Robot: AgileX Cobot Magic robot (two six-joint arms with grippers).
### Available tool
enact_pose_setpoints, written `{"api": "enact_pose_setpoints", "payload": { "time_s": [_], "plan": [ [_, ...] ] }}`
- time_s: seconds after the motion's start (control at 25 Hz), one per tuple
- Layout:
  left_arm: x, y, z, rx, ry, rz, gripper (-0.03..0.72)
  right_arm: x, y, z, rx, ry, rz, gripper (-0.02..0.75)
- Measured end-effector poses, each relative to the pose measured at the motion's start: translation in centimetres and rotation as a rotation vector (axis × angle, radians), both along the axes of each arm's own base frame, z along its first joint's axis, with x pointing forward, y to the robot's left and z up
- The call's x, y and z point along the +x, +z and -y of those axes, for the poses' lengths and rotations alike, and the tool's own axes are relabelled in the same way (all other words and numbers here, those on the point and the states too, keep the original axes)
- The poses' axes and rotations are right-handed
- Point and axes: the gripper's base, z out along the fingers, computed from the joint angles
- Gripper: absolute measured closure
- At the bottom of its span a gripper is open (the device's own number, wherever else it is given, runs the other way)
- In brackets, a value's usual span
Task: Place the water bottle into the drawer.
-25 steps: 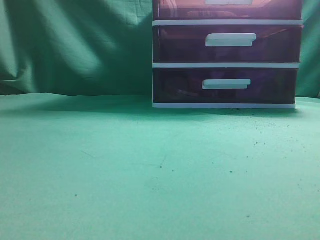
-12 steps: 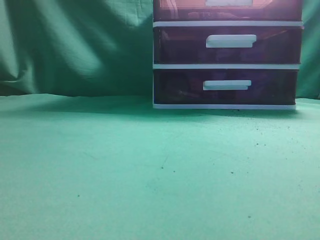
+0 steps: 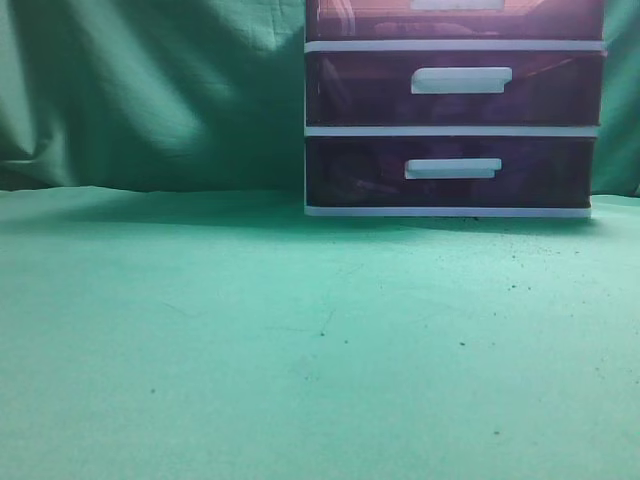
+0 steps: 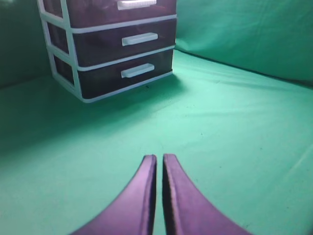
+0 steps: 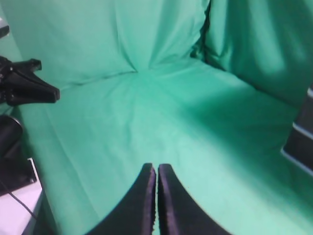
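The white-framed drawer unit stands at the back right of the green cloth. Its uppermost visible drawer [image 3: 455, 18] has a dark purple-brown front and a white bar handle, and looks pushed in; it also shows in the left wrist view [image 4: 122, 10]. The water bottle is not in view. My left gripper [image 4: 159, 157] is shut and empty, well in front of the unit. My right gripper [image 5: 156, 168] is shut and empty above bare cloth. Neither gripper shows in the exterior view.
Two alike drawers [image 3: 455, 88] sit below the top one. Green cloth [image 3: 300, 330] covers the table and hangs as a backdrop. The other arm's dark gripper [image 5: 27, 85] and a white base [image 5: 17, 205] show at the left of the right wrist view.
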Motion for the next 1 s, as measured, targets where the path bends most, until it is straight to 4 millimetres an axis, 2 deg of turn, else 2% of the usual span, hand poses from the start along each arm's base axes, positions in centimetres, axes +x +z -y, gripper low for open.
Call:
{"api": "enact_pose_setpoints", "payload": {
  "time_s": [0.24,0.6,0.72,1.0],
  "plan": [
    [0.7,-1.7,0.5,0.013,0.002,-0.019,0.688,1.8,-6.1,-0.4,-0.029,-0.061,-0.074,0.738],
    [1.0,-3.2,0.8,0.043,0.002,-0.055,0.688,4.3,-12.3,-0.3,0.009,-0.231,-0.047,0.738],
    [1.0,-3.2,0.8,0.044,0.002,-0.055,0.688,4.7,-13.1,-0.1,0.043,-0.283,-0.052,0.738],
    [1.1,-3.2,0.9,0.043,0.002,-0.055,0.688,4.7,-13.2,-0.1,0.054,-0.279,-0.07,0.738]
  ]
}}
